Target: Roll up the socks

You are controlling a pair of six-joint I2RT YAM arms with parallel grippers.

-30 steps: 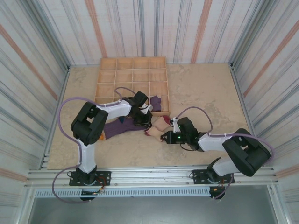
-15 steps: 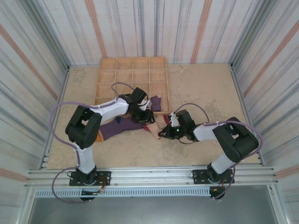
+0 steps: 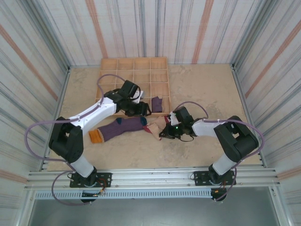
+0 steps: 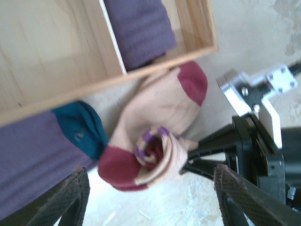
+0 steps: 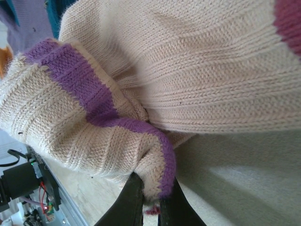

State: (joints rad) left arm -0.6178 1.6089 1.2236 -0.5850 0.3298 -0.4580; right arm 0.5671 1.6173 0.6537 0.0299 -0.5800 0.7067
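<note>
left gripper [image 4: 150,181]: jaws wide apart, nothing between them. it hangs over the near edge of the tray [image 4: 160,63], above the tan sock [image 4: 162,110], and touches no sock.

right gripper [image 5: 149,194]: jaws closed, pinching the edge of the tan sock's striped cuff. in the right wrist view the purple band of the cuff folds down into the pinch. the gripper is low at the table [image 3: 202,89], on the sock's right side.

tan sock: on the table just in front of the tray's near right corner. the cuff end is curled into a loose roll, purple stripes showing at its centre; a red patch sits on the roll's lower side. the red toe [image 4: 192,81] end lies flat and points towards the tray wall.

purple sock [image 3: 120,128]: flat and unrolled on the table, left of the tan sock. its teal toe [image 4: 80,126] lies just beside the tan roll; contact cannot be confirmed. its orange cuff [image 3: 95,137] is at the far left end.

dark sock [image 4: 138,28]: inside the tray's near right compartment, against the near wall.
</note>
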